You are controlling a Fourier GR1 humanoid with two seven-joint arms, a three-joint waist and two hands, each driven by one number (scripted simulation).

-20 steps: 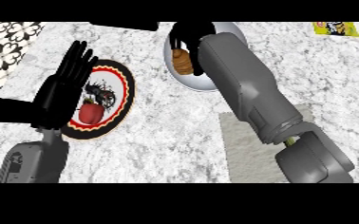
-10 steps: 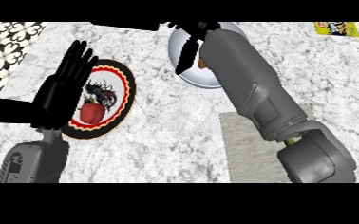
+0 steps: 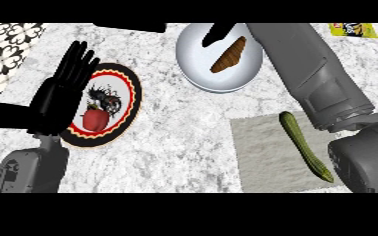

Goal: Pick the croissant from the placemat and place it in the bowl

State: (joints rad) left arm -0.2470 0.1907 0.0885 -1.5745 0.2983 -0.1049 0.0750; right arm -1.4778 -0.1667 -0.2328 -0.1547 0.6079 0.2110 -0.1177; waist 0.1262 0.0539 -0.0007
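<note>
Released croissant (image 3: 228, 55) now lies in bowl (image 3: 198, 65), right hand (image 3: 218, 32) just above.

A speckled marble counter (image 3: 184, 130) carries everything. Directly on it lie a white bowl (image 3: 198, 65), a patterned plate (image 3: 130, 111), a grey placemat (image 3: 269, 155) and a yellow packet (image 3: 353, 29).

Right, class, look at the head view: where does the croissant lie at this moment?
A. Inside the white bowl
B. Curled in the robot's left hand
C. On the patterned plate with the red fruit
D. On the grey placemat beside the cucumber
A: the brown croissant lies on the inner surface of the white bowl, while the placemat holds only the cucumber.
</note>
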